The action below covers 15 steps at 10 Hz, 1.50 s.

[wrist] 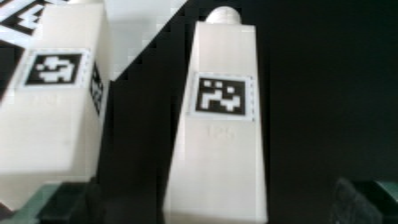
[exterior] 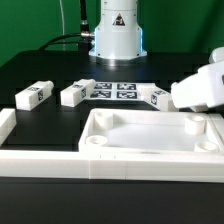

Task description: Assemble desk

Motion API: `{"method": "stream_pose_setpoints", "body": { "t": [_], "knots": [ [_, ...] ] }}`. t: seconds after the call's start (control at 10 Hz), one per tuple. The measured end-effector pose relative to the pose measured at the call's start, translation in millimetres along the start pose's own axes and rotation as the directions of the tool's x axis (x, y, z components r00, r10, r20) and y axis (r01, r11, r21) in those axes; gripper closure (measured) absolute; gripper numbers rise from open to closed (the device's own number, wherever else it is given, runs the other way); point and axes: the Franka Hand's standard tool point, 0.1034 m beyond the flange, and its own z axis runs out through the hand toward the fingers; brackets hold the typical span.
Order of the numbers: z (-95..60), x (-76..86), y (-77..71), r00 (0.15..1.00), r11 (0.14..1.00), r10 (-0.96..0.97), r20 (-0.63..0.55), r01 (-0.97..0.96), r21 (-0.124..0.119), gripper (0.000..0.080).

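White plastic square-section leg [wrist: 222, 110]; tray-like top [exterior: 150, 135], rounded recesses [exterior: 97, 141].

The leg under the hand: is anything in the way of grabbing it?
Nothing visible does. In the wrist view the leg lies bare under the open hand; a second leg lies beside it, apart.

Smooth white Panda arm [exterior: 200, 88]
Its base [exterior: 117, 30] is wearing a black triangle mark; dark cables [exterior: 62, 38] are trailing behind.

No readable text, square tags [wrist: 221, 97] on legs [wrist: 217, 170]
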Motion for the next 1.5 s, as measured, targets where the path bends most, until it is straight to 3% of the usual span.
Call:
{"method": "stream_pose_setpoints", "body": {
  "t": [0.7, 0.8, 0.9, 1.0, 1.1, 1.5],
  "knots": [
    [20.6, -3.8, -3.1, 0.999, 1.000, 0.000, 0.033, 0.000, -0.005, 0.0150],
    [22.3, -4.2, -3.4, 0.999, 1.000, -0.001, 0.036, 0.001, -0.005, 0.0241],
    [22.6, -4.2, -3.9, 0.999, 1.000, -0.002, 0.037, 0.002, -0.005, 0.0241],
    [22.7, -4.2, -4.2, 0.999, 1.000, -0.002, 0.037, 0.002, -0.006, 0.0423],
    [22.7, -4.2, -4.3, 0.999, 1.000, -0.003, 0.037, 0.003, -0.006, 0.0511],
    [16.3, -5.2, -5.0, 1.000, 1.000, -0.007, 0.027, 0.007, -0.006, 0.0511]
  ]
}}
